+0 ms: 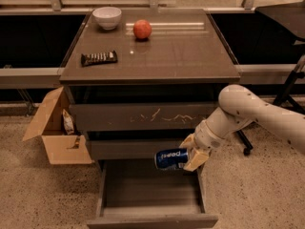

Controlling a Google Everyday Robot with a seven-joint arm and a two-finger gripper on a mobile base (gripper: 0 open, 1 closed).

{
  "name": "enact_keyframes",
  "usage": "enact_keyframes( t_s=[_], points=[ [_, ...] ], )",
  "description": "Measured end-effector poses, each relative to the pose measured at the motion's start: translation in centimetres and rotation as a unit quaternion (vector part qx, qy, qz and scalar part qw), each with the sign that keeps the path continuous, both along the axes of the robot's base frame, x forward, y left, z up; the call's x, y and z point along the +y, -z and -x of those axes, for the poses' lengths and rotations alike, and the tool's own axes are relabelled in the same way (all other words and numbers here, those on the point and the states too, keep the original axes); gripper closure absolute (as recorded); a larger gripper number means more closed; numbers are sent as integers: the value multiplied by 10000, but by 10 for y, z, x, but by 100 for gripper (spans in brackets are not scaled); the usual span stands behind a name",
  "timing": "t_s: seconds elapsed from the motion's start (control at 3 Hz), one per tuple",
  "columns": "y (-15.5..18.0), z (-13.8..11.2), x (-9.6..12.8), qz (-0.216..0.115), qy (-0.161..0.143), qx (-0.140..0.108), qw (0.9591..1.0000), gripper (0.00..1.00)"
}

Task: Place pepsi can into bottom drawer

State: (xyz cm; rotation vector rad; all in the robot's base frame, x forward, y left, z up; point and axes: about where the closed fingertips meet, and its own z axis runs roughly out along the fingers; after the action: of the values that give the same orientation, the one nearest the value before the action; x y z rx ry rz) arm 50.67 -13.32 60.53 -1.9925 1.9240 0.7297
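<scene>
Hand grips pepsi can sideways above open bottom drawer.

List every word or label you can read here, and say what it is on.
"pepsi": white letters on the blue can, held sideways by the pincer above the open bottom drawer.
Print on the snack bar on the cabinet top: too blurred to read.
No other text is readable.

The blue pepsi can lies sideways in the gripper, above the bottom drawer. That drawer stands pulled out, grey-brown.
</scene>
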Motion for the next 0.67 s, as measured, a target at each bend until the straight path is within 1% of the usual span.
enact_keyframes(
  t_s=[0.33, 0.67],
  points=[
    [47, 9, -8, 181, -18, 132, 9997, 100],
    [92, 14, -15, 371, 15, 207, 9991, 100]
  ],
)
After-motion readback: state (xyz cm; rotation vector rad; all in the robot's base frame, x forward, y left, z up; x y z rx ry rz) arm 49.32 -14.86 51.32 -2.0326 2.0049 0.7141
